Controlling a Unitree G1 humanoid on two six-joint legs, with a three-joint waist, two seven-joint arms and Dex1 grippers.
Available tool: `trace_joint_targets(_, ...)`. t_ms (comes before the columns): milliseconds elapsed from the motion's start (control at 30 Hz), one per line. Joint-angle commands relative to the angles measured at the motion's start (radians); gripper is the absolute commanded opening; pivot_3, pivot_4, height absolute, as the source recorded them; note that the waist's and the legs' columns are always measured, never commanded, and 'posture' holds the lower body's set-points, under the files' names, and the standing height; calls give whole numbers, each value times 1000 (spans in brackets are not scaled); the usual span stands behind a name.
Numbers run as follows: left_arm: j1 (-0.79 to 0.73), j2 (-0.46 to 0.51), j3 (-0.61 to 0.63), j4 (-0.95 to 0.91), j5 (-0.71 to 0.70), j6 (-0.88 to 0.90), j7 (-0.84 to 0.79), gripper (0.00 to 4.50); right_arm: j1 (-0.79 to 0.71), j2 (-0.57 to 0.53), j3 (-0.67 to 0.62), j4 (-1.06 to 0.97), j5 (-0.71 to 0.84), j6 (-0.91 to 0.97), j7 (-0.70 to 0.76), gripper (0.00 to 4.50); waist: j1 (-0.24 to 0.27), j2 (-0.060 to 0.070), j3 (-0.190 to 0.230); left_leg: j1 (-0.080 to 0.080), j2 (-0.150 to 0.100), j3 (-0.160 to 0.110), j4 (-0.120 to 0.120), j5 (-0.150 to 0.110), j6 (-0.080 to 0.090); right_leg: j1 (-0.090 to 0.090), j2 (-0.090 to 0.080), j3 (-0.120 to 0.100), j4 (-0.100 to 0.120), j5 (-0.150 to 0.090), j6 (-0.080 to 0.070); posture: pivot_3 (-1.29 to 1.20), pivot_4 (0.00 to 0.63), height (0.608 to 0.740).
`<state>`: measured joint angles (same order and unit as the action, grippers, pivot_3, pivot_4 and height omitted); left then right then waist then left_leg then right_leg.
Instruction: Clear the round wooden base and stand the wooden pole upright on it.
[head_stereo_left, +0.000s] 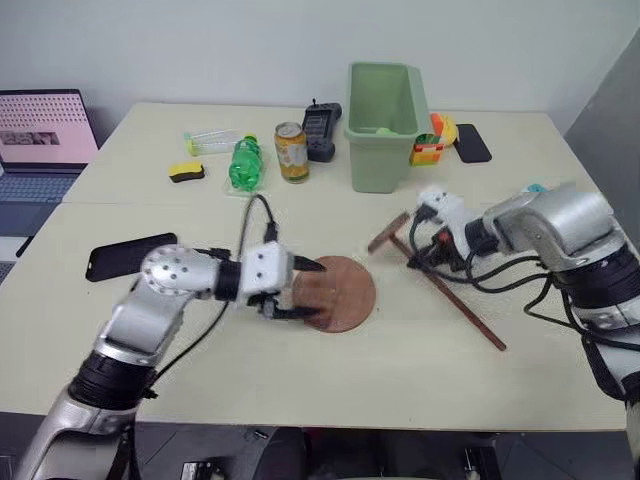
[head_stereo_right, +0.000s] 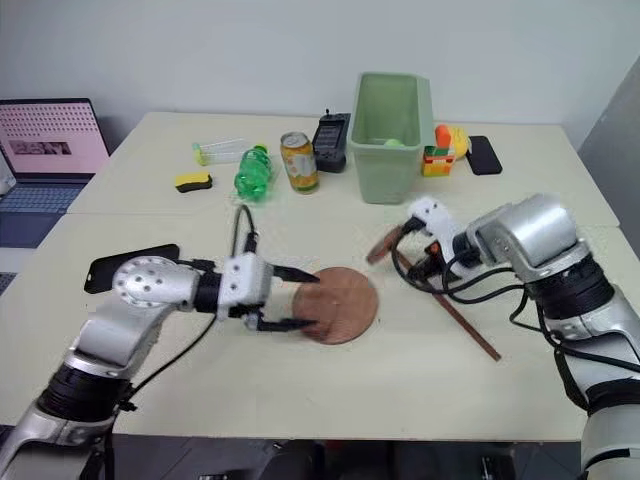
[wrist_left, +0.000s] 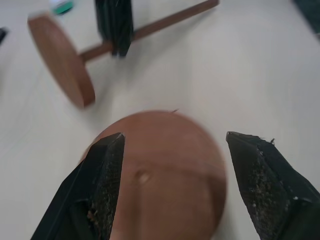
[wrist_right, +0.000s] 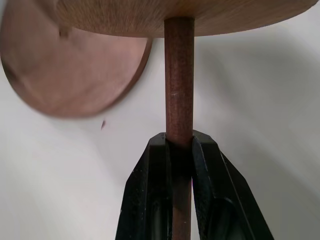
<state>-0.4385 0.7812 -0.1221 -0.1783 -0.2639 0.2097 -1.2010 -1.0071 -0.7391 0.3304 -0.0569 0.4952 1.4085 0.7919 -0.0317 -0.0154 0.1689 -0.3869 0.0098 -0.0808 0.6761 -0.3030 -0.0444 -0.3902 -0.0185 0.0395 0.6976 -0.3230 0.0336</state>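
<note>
left arm: comes in from the lower left, elbow bent, forearm running across toward the middle
left wrist: turned so the gripper points sideways to the right and a bit downward
left gripper (head_stereo_left: 305, 290): two black fingers (wrist_left: 100, 185) spread wide, one above the other in the head views, nothing between them, tips over the near edge of the base (head_stereo_left: 340, 293)
right arm: reaches in from the right, forearm angled toward the middle
right gripper (head_stereo_right: 428, 262): points down and to the left, fingers clamped tight on the pole (wrist_right: 178, 85) near its disc end
</note>
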Motion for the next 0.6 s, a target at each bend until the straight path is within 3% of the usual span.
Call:
trace_joint_targets(33,27,65,92,0,-17,25,13,3377,-8,90,-266,-168,78,-23,-63,200,0,0,0,0,0,0,0,0,0,0,0,0,0,0,0,0,150,740)
trace_joint_targets(133,76,107,131,-19,-33,51,10,3377,37,236,-449,-288,149,-19,-135,200,-5,1,0,0,2,0,-1,0,0,0,0,0,0,0,0,0,150,740)
trace_joint_targets(200,117,136,152,-33,-41,64,-2,3377,120,359,-504,-387,190,-187,-158,200,-3,0,0,0,2,0,-1,0,0,-1,0,0,0,0,0,0,150,740)
trace_joint_targets(400,132,167,166,-31,-62,76,-22,3377,294,609,-402,-445,59,-676,-229,200,-1,2,1,0,0,-1,-1,0,0,0,0,-1,2,0,0,0,150,740)
trace_joint_targets(600,130,155,151,-69,-74,110,-3,3377,431,668,-255,-368,-56,-936,-209,200,-3,3,2,1,0,0,0,0,-1,0,0,0,2,0,0,0,150,740)
